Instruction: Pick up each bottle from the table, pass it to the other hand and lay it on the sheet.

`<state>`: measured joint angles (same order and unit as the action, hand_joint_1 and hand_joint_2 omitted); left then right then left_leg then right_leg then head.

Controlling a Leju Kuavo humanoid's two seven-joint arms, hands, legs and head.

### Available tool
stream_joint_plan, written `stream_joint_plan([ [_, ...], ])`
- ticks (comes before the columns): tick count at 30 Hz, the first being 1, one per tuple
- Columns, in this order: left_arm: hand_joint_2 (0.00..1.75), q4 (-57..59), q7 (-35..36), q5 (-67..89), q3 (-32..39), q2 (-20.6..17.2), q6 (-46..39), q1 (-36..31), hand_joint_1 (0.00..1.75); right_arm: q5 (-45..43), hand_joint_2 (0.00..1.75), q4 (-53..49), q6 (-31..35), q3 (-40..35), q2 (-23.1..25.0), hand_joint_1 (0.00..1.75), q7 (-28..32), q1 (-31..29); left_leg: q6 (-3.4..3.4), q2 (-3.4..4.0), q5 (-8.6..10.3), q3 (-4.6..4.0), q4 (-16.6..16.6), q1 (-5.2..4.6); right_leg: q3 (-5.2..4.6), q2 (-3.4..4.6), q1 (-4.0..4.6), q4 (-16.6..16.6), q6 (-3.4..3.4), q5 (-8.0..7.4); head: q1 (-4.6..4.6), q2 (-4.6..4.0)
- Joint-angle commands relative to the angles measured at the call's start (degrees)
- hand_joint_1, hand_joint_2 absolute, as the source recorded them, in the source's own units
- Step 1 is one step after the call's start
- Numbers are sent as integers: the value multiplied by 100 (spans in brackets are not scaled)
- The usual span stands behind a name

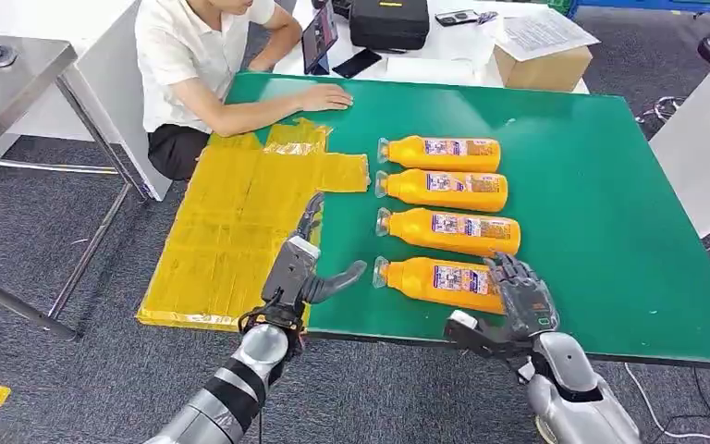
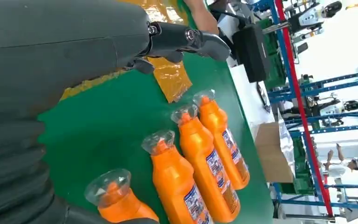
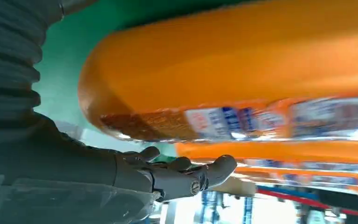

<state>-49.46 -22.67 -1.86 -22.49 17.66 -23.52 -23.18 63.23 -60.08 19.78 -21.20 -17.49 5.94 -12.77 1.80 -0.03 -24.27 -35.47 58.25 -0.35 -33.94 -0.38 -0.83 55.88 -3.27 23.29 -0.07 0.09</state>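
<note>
A: Bottles, where and which way?

B: Four orange bottles lying flat on the green table (image 1: 610,231), stacked in a column front to back. Long axes run across the table, clear caps toward the robot's left, bases to the right. Nearest bottle (image 1: 439,282), then second bottle (image 1: 448,231), third bottle (image 1: 444,189), far bottle (image 1: 440,153). Roughly parallel, close together.

A: Sheet?

B: Yellow sheet (image 1: 231,222) on the table's left part, reaching to the near edge. No bottle on it.

A: Right hand?

B: Right hand (image 1: 518,291) at the base end of the nearest bottle, fingers spread over it, thumb below by the table edge. It isn't actually gripping; the wrist view is blurred.

A: Left?

B: Left hand (image 1: 307,268) spread wide, holding nothing, above the table's near edge between sheet and caps.

A: Anything else?

B: A person (image 1: 213,65) seated at the far left corner, one hand flat on the table.
</note>
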Motion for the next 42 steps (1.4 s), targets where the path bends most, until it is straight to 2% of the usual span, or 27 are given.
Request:
stream_joint_plan([
  [1,175,-52,26,1,119,-218,-23,-65,0,94,175,946,15,182,79,0,12,-299,-11,8,-5,26,-8,4,23,10,4,-9,12,2,0,0],
  [6,175,-74,39,15,80,-202,30,-97,0,416,175,1193,272,41,187,0,31,-556,-11,9,-5,27,-5,5,23,11,5,-6,9,1,-2,0],
  [14,175,-11,52,8,41,-157,57,-163,0,401,175,1468,101,-147,318,0,149,-1056,-11,26,-6,24,-1,3,14,27,3,1,9,-3,-2,0],
  [18,175,31,60,-25,8,-147,86,-206,0,81,175,1594,-377,-289,289,0,327,-1132,-13,17,-6,28,-4,5,22,16,6,-4,10,-1,0,0],
  [23,175,180,92,-78,-27,-135,167,-310,0,-484,175,1876,-1363,-679,38,0,559,-1226,-16,8,-10,41,-4,8,37,8,8,-3,14,7,-2,0],
  [24,175,210,85,-87,-36,-129,184,-324,0,-475,175,1931,-1435,-789,-25,14,583,-1279,-11,5,-5,32,-2,6,28,3,7,-3,9,3,-2,0],
  [26,175,218,78,-92,-37,-120,178,-325,0,-482,175,1947,-1460,-831,-61,14,591,-1314,-10,4,-3,33,-3,8,29,0,8,-7,6,0,-2,0],
  [27,175,227,73,-88,-51,-121,189,-329,0,-485,175,1968,-1490,-864,-76,138,604,-1330,-13,1,-2,41,-6,7,35,-3,8,-10,10,1,0,0],
  [28,175,239,72,-104,-68,-112,202,-334,0,-576,175,1983,-1616,-939,-124,175,640,-1350,-15,2,-2,47,-9,8,42,-2,9,-13,13,1,-2,0],
  [32,175,239,60,-94,-107,-99,185,-349,0,-676,175,1724,-1731,-1148,-405,175,746,-1216,-11,3,1,50,-6,8,42,-3,8,-12,9,-4,-2,0],
  [37,175,230,52,-79,-128,-103,173,-353,0,-779,175,1597,-1736,-1218,-472,175,727,-1111,-9,6,1,70,-3,7,56,1,8,-14,13,-11,0,0],
  [42,175,191,55,-22,-116,-96,115,-322,0,-999,175,894,-1572,-1154,-623,175,646,-468,-9,-19,5,78,-7,12,70,-24,13,-20,23,-11,0,0],
])
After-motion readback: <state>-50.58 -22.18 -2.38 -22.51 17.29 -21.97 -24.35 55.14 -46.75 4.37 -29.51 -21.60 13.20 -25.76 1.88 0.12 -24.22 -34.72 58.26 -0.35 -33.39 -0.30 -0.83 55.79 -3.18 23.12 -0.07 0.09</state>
